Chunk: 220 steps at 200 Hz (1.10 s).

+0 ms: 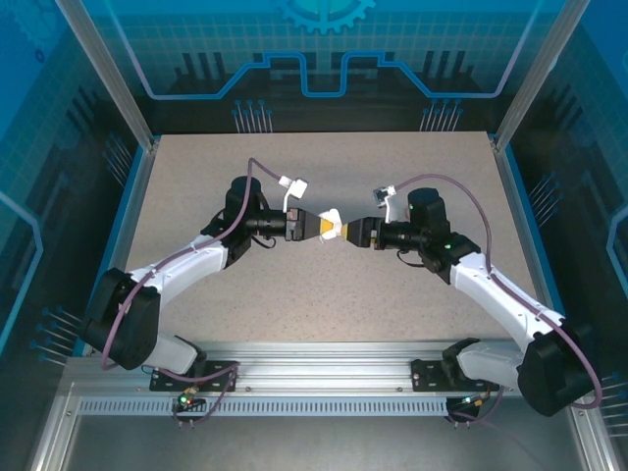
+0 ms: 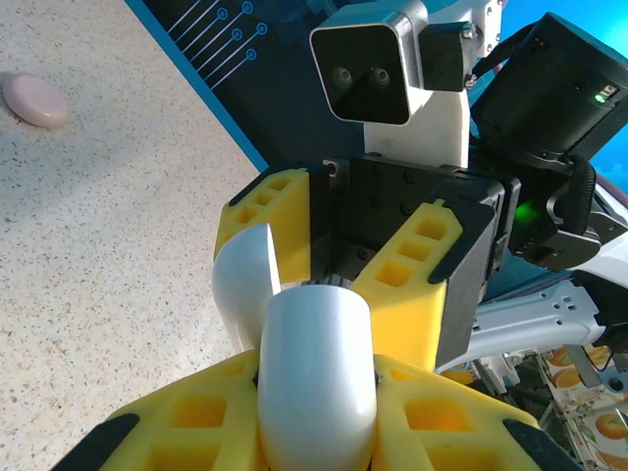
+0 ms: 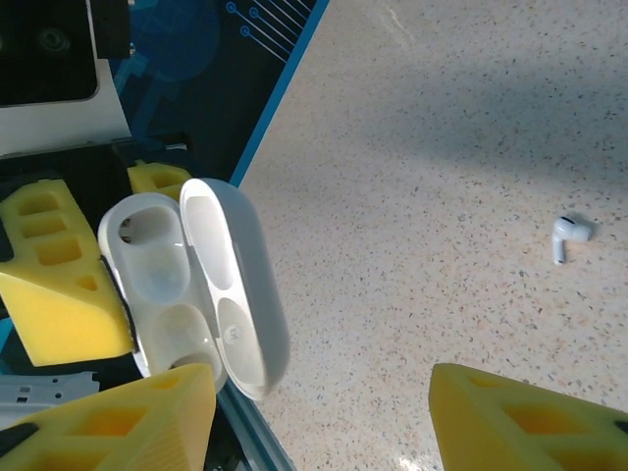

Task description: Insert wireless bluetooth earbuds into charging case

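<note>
1. Task item, appearance: one white earbud point(image 3: 567, 235) is visible. It is glossy, with a rounded head and a short stem, and is far smaller than the case.
2. Task item, location: the earbud lies on the speckled table point(image 3: 442, 147), well apart from the case and from both grippers.
3. Charging case point(image 3: 162, 294): white, glossy, rounded. Its lid point(image 3: 235, 285) is hinged open. Both moulded wells in the body are empty.
4. Left gripper point(image 2: 314, 388): its yellow fingers are clamped on the body of the case and hold it off the table.
5. Right gripper point(image 3: 324, 402): its jaws stand apart with nothing between them. One yellow finger point(image 3: 108, 422) sits just beside the lower edge of the open lid; whether it touches cannot be told.
6. Top view: the left gripper point(image 1: 316, 227) and right gripper point(image 1: 351, 233) meet tip to tip above the middle of the table point(image 1: 294, 285), with the case point(image 1: 332, 218) a small white shape between them. The wells and the earbud are too small to make out here.
7. Right wrist view: this looks into the case interior and takes in the earbud on the table surface.
8. Left wrist view: this gives the outside of the case point(image 2: 314, 373) and the back of the lid point(image 2: 245, 285), with the right gripper point(image 2: 339, 245) facing it. A pale pink oval object point(image 2: 34, 98) rests on the table far to the upper left.
</note>
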Tool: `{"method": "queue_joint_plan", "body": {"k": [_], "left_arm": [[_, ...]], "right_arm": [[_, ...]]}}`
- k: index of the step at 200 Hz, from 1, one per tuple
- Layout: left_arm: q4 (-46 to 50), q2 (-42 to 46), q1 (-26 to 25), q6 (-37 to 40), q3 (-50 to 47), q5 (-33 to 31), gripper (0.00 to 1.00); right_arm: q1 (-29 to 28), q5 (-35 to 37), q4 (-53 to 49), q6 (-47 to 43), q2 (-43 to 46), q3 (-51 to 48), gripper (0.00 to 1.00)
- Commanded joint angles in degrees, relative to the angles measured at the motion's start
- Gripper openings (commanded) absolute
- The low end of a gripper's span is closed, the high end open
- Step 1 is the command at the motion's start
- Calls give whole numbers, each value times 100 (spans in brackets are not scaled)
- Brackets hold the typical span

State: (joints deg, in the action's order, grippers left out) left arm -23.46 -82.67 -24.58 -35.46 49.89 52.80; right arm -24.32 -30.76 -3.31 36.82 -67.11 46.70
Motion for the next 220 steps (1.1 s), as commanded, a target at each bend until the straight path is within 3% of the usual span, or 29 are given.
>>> {"method": "queue_joint_plan", "body": {"k": [1, 87, 154, 200, 220], "left_arm": [[-266, -8, 24, 33, -75, 29, 0], [-336, 7, 24, -22, -68, 46, 0], [-498, -95, 24, -112, -137, -3, 0], [-284, -75, 104, 0, -120, -445, 63], [-176, -18, 297, 75, -89, -506, 79]], "right_arm": [[-82, 124, 59, 45, -46, 198, 59], [-301, 196, 137, 47, -464, 488, 44], [-374, 194, 114, 3, -588, 677, 1], [-372, 743, -601, -429, -730, 1053, 0], [-305, 1064, -991, -870, -898, 1247, 0]]}}
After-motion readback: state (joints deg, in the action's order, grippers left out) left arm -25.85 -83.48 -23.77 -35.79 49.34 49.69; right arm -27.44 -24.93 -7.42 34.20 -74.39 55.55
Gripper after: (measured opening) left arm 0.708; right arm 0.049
